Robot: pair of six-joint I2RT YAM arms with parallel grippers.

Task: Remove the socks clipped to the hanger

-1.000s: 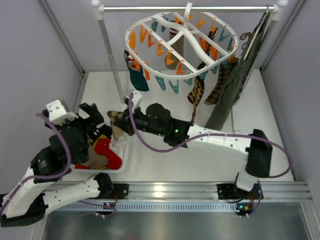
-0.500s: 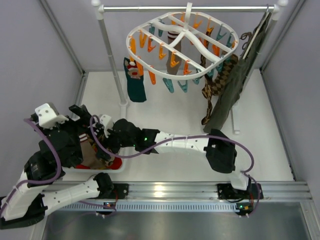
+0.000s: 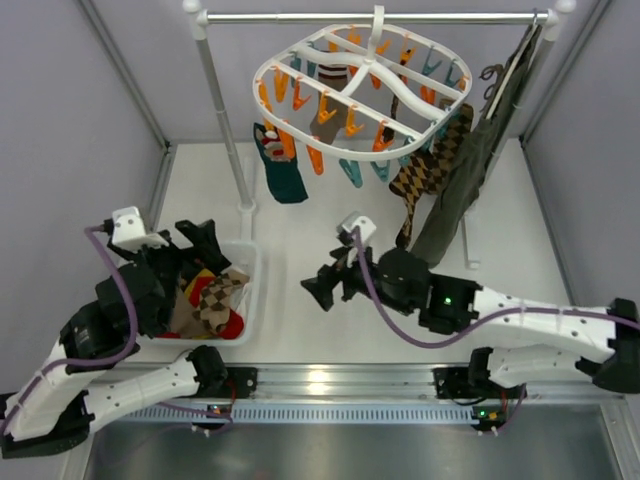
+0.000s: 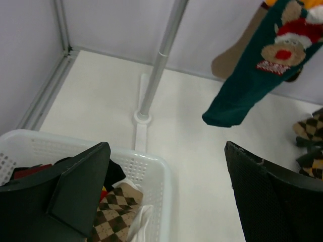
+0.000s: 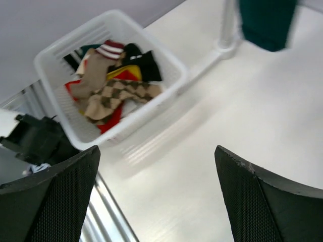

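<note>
The white oval hanger (image 3: pixel 385 85) hangs from the rail with orange and teal clips. Still clipped to it are a dark teal sock (image 3: pixel 283 165) with a red-white figure (image 4: pixel 257 65), a brown argyle sock (image 3: pixel 425 175) and a striped one (image 3: pixel 330 110). A white basket (image 3: pixel 245 270) at the left holds several loose socks, with an argyle sock (image 3: pixel 215 300) (image 5: pixel 118 93) on top. My left gripper (image 3: pixel 195 250) (image 4: pixel 165 151) is open over the basket's far corner, holding nothing. My right gripper (image 3: pixel 322 280) (image 5: pixel 156 151) is open and empty above the bare table, right of the basket.
The metal rail (image 3: pixel 370 17) stands on a post (image 3: pixel 225 120) whose base (image 4: pixel 143 117) is just behind the basket. A long olive garment (image 3: pixel 470 170) hangs at the right. Grey walls close in both sides. An aluminium mounting rail (image 3: pixel 330 380) runs along the near edge.
My right gripper opened over the basket, left an argyle sock there and pulled back right to mid-table. The hanger swung slightly. The left arm shifted a little.
</note>
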